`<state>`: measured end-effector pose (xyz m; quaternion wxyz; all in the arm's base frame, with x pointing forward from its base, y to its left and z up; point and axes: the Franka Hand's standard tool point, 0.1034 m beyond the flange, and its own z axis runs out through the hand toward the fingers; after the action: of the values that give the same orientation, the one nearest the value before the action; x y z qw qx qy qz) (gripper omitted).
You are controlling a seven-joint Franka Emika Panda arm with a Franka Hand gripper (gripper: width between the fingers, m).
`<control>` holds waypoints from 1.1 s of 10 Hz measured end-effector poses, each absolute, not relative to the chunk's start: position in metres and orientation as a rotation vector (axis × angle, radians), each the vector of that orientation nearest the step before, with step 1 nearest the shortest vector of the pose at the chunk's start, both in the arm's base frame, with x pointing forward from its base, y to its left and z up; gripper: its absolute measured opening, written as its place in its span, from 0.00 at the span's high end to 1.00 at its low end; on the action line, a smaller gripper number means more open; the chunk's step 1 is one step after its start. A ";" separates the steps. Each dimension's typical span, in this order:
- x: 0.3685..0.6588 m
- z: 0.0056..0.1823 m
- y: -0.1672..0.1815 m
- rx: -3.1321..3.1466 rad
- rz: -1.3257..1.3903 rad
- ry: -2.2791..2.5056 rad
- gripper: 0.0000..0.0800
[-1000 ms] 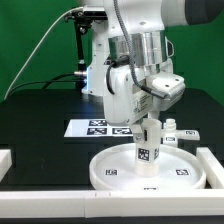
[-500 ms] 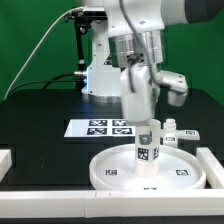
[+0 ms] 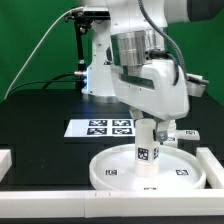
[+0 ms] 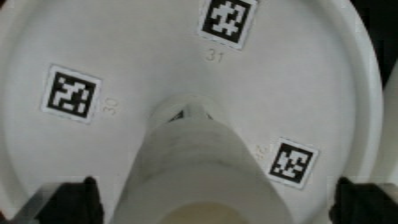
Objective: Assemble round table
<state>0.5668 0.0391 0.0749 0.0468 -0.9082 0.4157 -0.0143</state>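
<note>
The round table's white disc (image 3: 105,172) lies flat at the front of the black table, with small square tags on it. The short white cylinder leg (image 3: 146,152) stands upright at its middle, carrying a tag. My gripper (image 3: 147,127) hangs straight above the leg, its fingers down round the leg's top. In the wrist view the disc (image 4: 125,60) fills the picture and the leg (image 4: 210,175) rises toward the camera. My gripper (image 4: 217,202) is open there, with a dark finger on each side of the leg and a gap between each finger and the leg.
The marker board (image 3: 108,127) lies behind the disc. Small white parts (image 3: 183,132) sit at the exterior view's right of the leg. White border rails run along the front (image 3: 40,190) and the right (image 3: 212,165). The robot base stands at the back.
The wrist has turned about its upright axis above the leg, and the hand's body now faces another way. The leg and disc have stayed in place.
</note>
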 end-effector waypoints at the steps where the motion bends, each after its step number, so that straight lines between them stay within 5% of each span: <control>1: 0.568 0.074 0.038 -2.864 -0.071 1.059 0.19; 6: 0.568 0.074 0.038 -2.904 -0.077 0.952 0.20; 7: 0.568 0.074 0.038 -2.875 -0.073 1.028 0.42; 11: 0.567 0.072 0.035 -2.661 -0.045 1.496 0.49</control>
<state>0.5666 0.0353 0.0723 0.0443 -0.8708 0.4894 -0.0146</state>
